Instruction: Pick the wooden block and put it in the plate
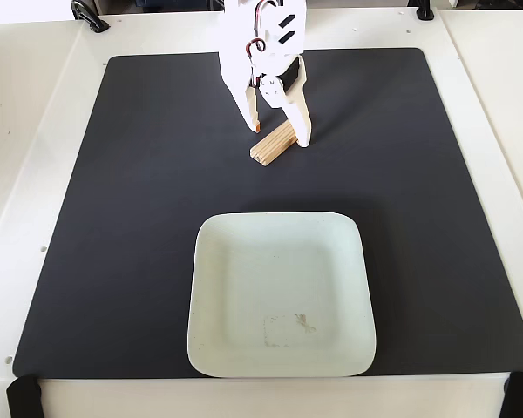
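In the fixed view my white arm comes down from the top edge of the picture, and my two white fingers [277, 132] point down at the black mat [157, 218] that covers most of the white worktop [35, 104]. The left finger [250, 113] is the shorter one in this view and ends just above the mat. The right finger [300, 117] is longer and wider and reaches lower.

The small light-tan wooden block with grooves along its length [271, 145] lies on the mat just below my fingers, turned at an angle, with its grooved near end toward the lower left. Its far end sits between my two fingers and seems to touch the inner side of the right finger. My fingers are open, with a clear gap between the tips, and they hold nothing. From this angle I cannot tell surely whether the left finger touches the block; it looks a little apart.

The large pale mint-white square plate with rounded corners [211, 287] rests on the mat in the lower middle of the picture, well apart from the block. A faint smudge [288, 329] shows on its surface near the front edge.
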Robot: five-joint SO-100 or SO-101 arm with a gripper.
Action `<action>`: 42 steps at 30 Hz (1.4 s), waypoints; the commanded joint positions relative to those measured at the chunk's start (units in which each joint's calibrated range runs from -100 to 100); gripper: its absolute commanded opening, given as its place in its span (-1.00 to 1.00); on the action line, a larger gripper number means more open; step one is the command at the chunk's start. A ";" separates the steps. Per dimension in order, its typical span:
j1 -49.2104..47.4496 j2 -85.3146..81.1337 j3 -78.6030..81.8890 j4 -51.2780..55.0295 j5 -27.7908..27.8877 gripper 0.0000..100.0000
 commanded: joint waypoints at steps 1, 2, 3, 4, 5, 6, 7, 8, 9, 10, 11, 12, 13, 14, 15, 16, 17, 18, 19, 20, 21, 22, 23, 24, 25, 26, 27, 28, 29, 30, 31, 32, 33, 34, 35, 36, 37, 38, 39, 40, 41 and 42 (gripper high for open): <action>-1.92 1.22 -3.25 -1.19 -2.07 -0.39; -2.60 1.81 -4.23 -1.81 -2.98 -0.39; -3.27 2.49 -5.22 -2.25 -3.83 -0.39; -3.94 3.17 -6.03 -2.25 -4.15 -0.39; -4.28 3.93 -6.93 -2.25 -4.47 -0.39; -4.39 4.69 -7.65 -2.17 -4.53 -0.39; -4.39 5.28 -8.01 -2.17 -4.53 -0.39; -4.39 5.79 -8.37 -2.17 -4.47 -0.39; -4.28 6.30 -8.46 -2.17 -4.47 -0.39; -4.05 6.64 -8.64 -2.17 -4.47 -0.39; -3.72 6.89 -8.64 -2.17 -4.47 -0.39; -3.49 7.06 -8.64 -2.17 -4.47 -0.39; -3.38 7.23 -8.55 -2.17 -4.47 -0.39; -3.27 7.23 -8.28 -2.17 -4.42 -0.39; -3.27 7.23 -8.10 -2.17 -4.42 -0.39; -3.27 7.23 -8.01 -2.17 -4.42 -0.39; -3.27 7.23 -7.92 -2.17 -4.42 -0.39; -3.27 7.23 -7.92 -2.17 -4.42 -0.39; -3.38 7.23 -7.83 -2.17 -4.42 -0.39; -3.38 7.32 -7.74 -2.17 -4.42 -0.39; -3.38 7.32 -7.74 -2.17 -4.42 -0.40; -3.38 7.32 -7.74 -2.17 -4.42 -0.42; -3.49 7.32 -7.74 -2.17 -4.42 -0.47; -3.60 7.32 -7.74 -2.17 -4.42 -0.54; -3.83 7.32 -7.74 -2.17 -4.42 -0.63; -3.94 7.32 -7.74 -2.17 -4.42 -0.73; -4.05 7.23 -7.74 -2.17 -4.42 -0.84; -4.16 7.23 -7.74 -2.17 -4.47 -0.95; -4.16 7.15 -7.74 -2.17 -4.47 -1.00; -4.16 7.15 -7.74 -2.17 -4.47 -0.98; -4.16 7.23 -7.74 -2.17 -4.47 -0.95; -4.28 7.23 -7.74 -2.17 -4.47 -0.96; -4.28 7.23 -7.74 -2.17 -4.47 -0.98; -4.39 7.15 -7.74 -2.17 -4.47 -0.98; -4.50 6.81 -7.65 -2.17 -4.47 -0.98; -4.50 6.39 -7.29 -2.17 -4.42 -0.98; -4.95 6.22 -6.75 -2.17 -4.37 -0.98; -5.17 5.88 -6.39 -2.17 -4.37 -0.98; -5.28 4.69 -5.85 -2.17 -3.94 -0.98; -5.40 2.83 -5.40 -1.64 -3.03 -0.98; -5.51 0.45 -4.05 -1.55 -1.96 -0.98; -5.51 -2.26 -1.99 -1.90 -1.00 -0.98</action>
